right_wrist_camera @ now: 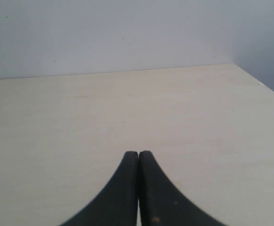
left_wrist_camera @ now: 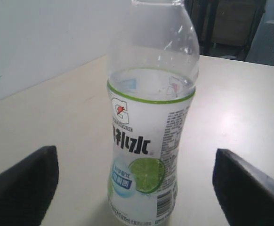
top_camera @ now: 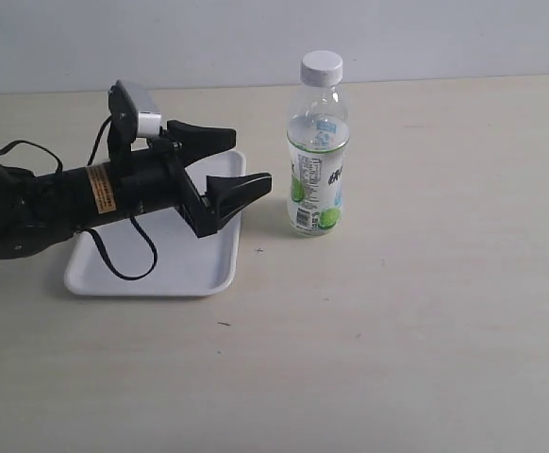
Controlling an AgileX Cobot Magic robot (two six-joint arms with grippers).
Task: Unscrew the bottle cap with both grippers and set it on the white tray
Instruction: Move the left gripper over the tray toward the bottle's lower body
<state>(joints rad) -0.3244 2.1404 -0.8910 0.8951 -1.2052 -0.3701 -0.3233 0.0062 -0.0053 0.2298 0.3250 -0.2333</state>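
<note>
Approach, by my reading: the left gripper (top_camera: 252, 159) has its jaws spread wide with nothing between them. The white tray (top_camera: 161, 274) lies beneath and behind them. The bottle (top_camera: 317, 160) stands upright just ahead of the fingertips, untouched. In the left wrist view it sits squarely in the gap, a black finger (left_wrist_camera: 26, 186) well off to each side. The right gripper (right_wrist_camera: 138, 155) is pressed fully together and empty, with only bare table (right_wrist_camera: 174, 108) in front of it. I cannot find it in the exterior view, so it seems well away from the bottle.

To do this well, I'd say the left jaws should travel forward level until the labelled body is deep between them. They should then clamp below the shoulder, firmly enough to stop the bottle turning but not so hard that the thin plastic buckles. The right jaws must open before they come around the bottle cap (top_camera: 321, 66).

That cap is white and round, seated on the neck, higher than the left jaws. The bottle is clear, with liquid up to about the label's upper edge as far as I can tell. Its green-and-white label carries a lime picture and a barcode.
</note>
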